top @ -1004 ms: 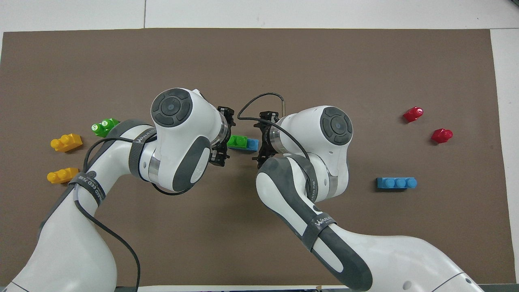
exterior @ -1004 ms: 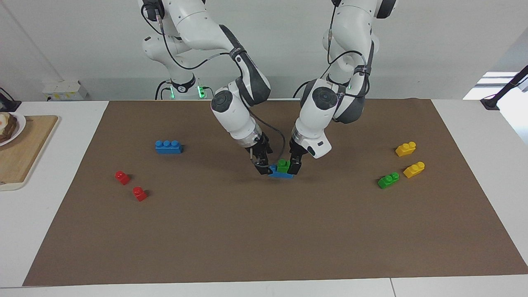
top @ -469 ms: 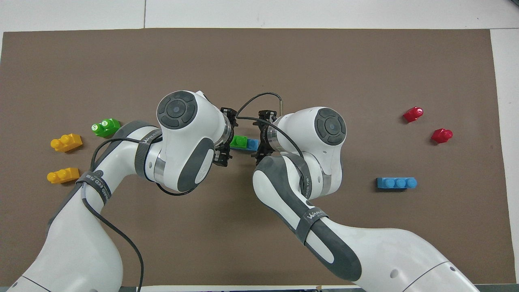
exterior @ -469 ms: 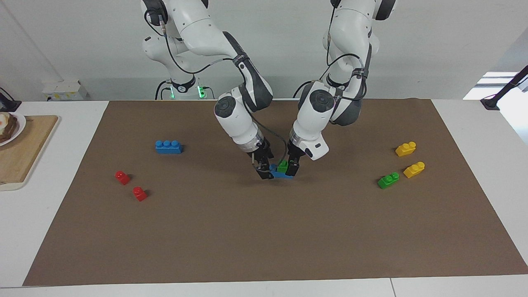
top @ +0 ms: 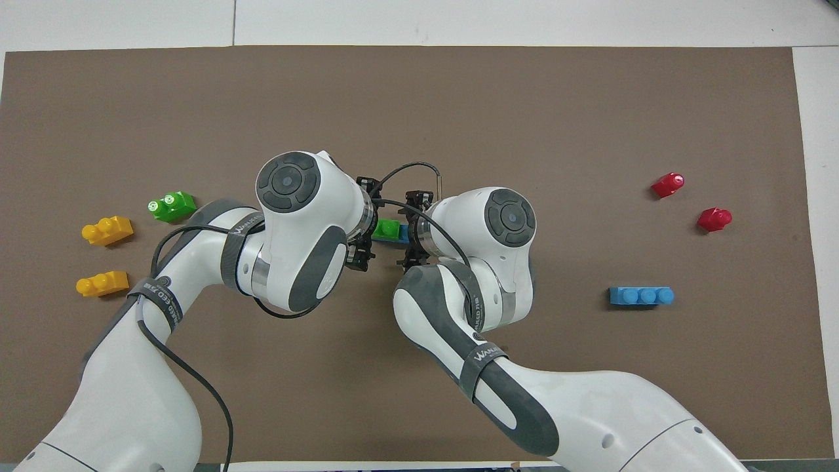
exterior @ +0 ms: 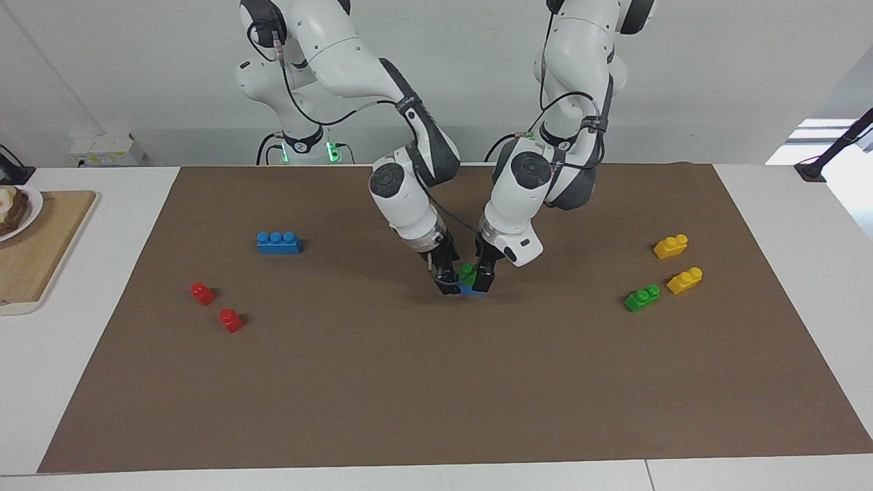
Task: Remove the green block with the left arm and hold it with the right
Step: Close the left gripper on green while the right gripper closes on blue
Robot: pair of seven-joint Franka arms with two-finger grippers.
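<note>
While the green block (exterior: 467, 271) is sitting on a blue brick (exterior: 470, 290), both grippers — left gripper (exterior: 485, 278), right gripper (exterior: 448, 283) — are flanking it, fingers spread apart.

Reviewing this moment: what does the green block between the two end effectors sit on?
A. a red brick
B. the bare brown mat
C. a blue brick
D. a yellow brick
C: the green block is stacked on a blue brick, whose end shows beside it mid-mat.
</note>
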